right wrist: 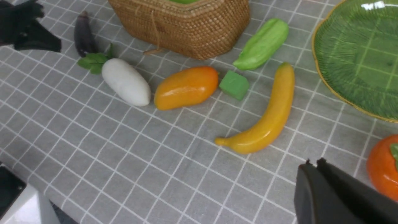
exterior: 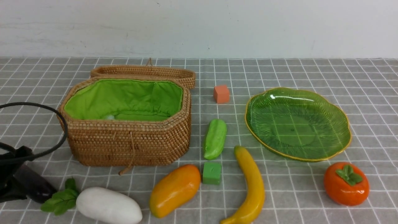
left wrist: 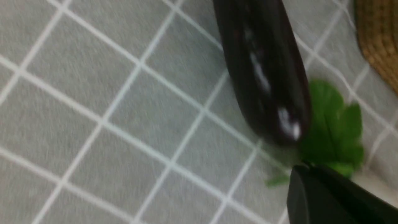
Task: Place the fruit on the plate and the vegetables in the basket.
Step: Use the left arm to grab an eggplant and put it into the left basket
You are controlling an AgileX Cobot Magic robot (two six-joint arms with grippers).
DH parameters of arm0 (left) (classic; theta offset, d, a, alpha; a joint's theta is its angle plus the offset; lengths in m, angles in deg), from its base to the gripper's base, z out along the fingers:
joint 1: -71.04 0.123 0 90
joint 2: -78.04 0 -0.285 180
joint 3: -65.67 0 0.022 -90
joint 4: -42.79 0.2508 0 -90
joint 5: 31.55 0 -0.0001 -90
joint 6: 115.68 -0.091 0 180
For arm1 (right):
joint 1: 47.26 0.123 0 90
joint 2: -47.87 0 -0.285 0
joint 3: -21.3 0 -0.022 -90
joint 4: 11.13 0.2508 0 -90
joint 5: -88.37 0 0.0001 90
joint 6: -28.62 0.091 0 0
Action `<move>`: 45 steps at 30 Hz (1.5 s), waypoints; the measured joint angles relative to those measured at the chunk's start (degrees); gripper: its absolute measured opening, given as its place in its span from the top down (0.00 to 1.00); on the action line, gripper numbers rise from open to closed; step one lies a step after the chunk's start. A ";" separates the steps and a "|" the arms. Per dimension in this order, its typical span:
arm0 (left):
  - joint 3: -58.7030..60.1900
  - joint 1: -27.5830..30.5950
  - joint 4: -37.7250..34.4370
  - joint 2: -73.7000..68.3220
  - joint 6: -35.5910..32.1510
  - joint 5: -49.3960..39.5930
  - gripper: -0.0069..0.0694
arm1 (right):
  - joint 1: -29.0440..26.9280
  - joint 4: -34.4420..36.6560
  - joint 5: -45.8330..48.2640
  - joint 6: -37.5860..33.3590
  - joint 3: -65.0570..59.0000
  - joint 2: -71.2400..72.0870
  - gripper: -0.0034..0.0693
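My L gripper (right wrist: 51, 45), jaws shut on nothing, sits just beside the eggplant (right wrist: 83, 34), which lies flat to its R, near the basket (exterior: 124, 143), long axis pointing at the radish (exterior: 108, 207) leaves; L arm is nearer by far.

Basket (exterior: 124, 146), lid (exterior: 146, 73) open, on my left; plate (exterior: 298, 124) on my right. Flat on the tabletop (exterior: 311, 193), left to right: eggplant (exterior: 37, 188), radish (exterior: 108, 207), mango (exterior: 175, 189), cucumber (exterior: 215, 139), banana (exterior: 252, 186), persimmon (exterior: 346, 183).
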 joint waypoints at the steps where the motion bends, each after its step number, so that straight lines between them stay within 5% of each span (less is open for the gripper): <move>1: 0.00 0.00 0.07 -0.67 0.86 1.96 0.85 | 0.00 0.70 0.17 -0.49 0.02 0.00 0.94; 3: 0.00 0.00 0.11 -2.11 1.44 4.99 0.77 | 0.00 1.51 0.38 -1.16 0.02 0.00 0.94; 9: -0.37 0.00 -0.64 -11.00 1.92 15.85 0.32 | 0.00 3.19 0.72 -2.32 0.02 0.00 0.94; 15: -0.69 0.00 -1.15 -16.83 1.92 21.14 0.10 | 0.00 3.45 0.77 -2.93 0.02 0.00 0.93; 19: -1.28 0.00 -0.41 -18.08 1.92 22.16 0.14 | 0.00 3.80 0.90 -3.86 0.02 0.00 0.93; 25: -1.41 0.32 1.21 -17.77 2.07 20.92 0.41 | 0.00 3.99 0.97 -4.77 0.02 0.00 0.93; 36: -3.03 0.11 10.09 2.16 0.50 10.94 0.41 | 0.00 5.28 1.57 -4.83 0.02 0.00 0.93; 41: -16.52 -7.47 10.91 4.97 -16.27 5.66 0.41 | 0.00 6.20 0.91 -4.94 0.02 0.00 0.92; 44: -28.51 -18.75 11.27 0.07 -36.20 0.50 0.41 | 0.00 6.20 0.47 -4.94 0.02 0.00 0.92; 45: -29.14 -19.34 11.42 -0.76 -37.35 0.23 0.41 | 0.00 6.20 0.47 -4.94 0.02 0.00 0.92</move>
